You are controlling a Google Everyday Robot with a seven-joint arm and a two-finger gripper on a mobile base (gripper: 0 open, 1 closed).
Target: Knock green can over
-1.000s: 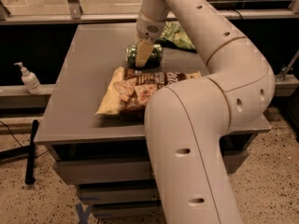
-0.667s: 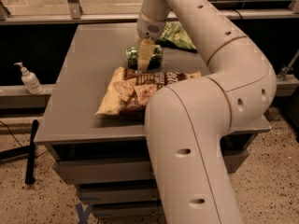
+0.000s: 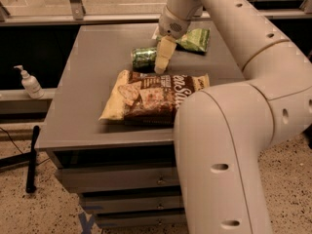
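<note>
The green can [image 3: 142, 58] lies on its side on the grey table [image 3: 92, 77], near the middle of the back half, with one end facing left. My gripper [image 3: 161, 62] points down from the arm and touches or nearly touches the can's right end, just above the top edge of the brown chip bag [image 3: 156, 96]. The gripper holds nothing that I can see.
A crinkled green chip bag [image 3: 195, 39] lies behind the gripper at the back right. My arm's large elbow [image 3: 229, 145] covers the table's right front. A soap bottle [image 3: 30, 83] stands on a ledge to the left. Drawers [image 3: 122, 179] sit under the tabletop.
My gripper has shifted a little to the right, so more of the green can shows to its left. The chip bags have not moved.
</note>
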